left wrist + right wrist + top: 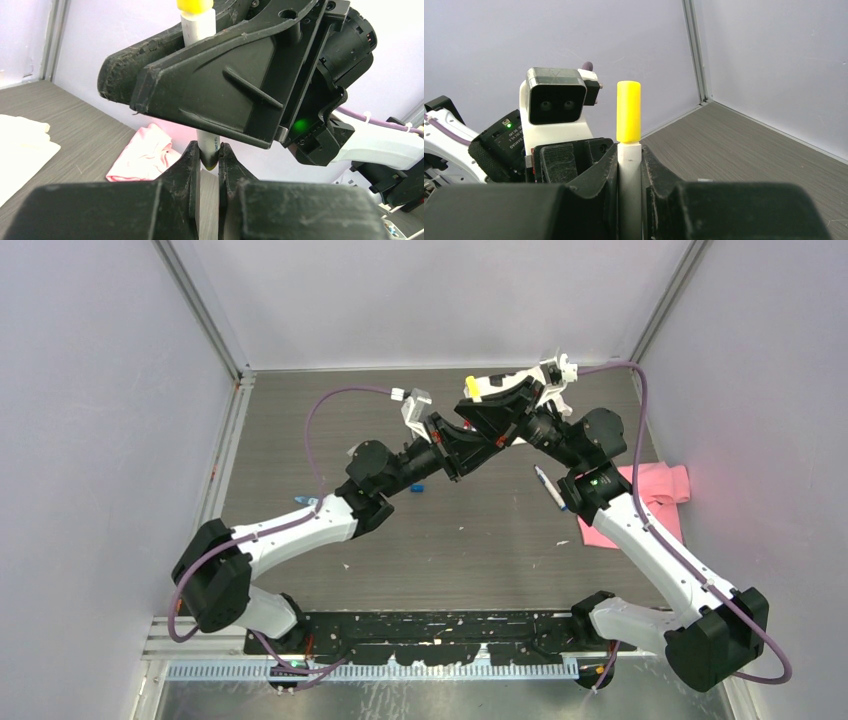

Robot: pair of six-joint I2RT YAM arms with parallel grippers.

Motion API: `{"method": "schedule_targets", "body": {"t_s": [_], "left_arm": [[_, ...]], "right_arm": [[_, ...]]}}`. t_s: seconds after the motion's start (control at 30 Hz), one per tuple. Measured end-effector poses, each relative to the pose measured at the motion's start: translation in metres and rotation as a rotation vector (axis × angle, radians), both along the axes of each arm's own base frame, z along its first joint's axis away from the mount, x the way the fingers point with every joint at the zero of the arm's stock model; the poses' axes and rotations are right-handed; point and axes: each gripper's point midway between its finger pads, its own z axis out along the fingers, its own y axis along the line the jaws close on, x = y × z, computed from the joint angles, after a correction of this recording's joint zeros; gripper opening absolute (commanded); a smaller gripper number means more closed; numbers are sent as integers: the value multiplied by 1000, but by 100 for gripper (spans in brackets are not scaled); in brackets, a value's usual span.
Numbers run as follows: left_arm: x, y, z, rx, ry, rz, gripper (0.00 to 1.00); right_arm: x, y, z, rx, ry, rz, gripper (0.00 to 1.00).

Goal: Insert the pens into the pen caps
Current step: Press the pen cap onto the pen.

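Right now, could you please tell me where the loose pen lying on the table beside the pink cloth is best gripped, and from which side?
Probably at mid-barrel, coming from straight above and closing across its width. The pen is thin and lies flat and slanted on the table, just left of the pink cloth, so only its long sides offer purchase.

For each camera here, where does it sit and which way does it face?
Top external: above and behind the bases, looking down at the table; both arms show.
Left wrist: looks along the left gripper at the right gripper.
Right wrist: looks past its own fingers at the left wrist camera.
Both wrist views share the yellow-capped pen.
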Motion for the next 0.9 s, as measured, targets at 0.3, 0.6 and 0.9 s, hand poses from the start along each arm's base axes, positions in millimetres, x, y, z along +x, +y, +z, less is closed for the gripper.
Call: {"method": "schedule_targets", "body": {"t_s": [0.3, 0.6, 0.9], "left_arm": [[-2, 12, 3, 61, -28, 49, 1], [1, 15, 2, 105, -43, 76, 1], [6, 23, 4, 124, -38, 97, 1]], "right_arm": [[-6, -1, 0, -15, -13, 23, 32], [-10, 0, -4, -33, -9, 48, 32], [-15, 2, -11, -71, -19, 69, 35]]}}
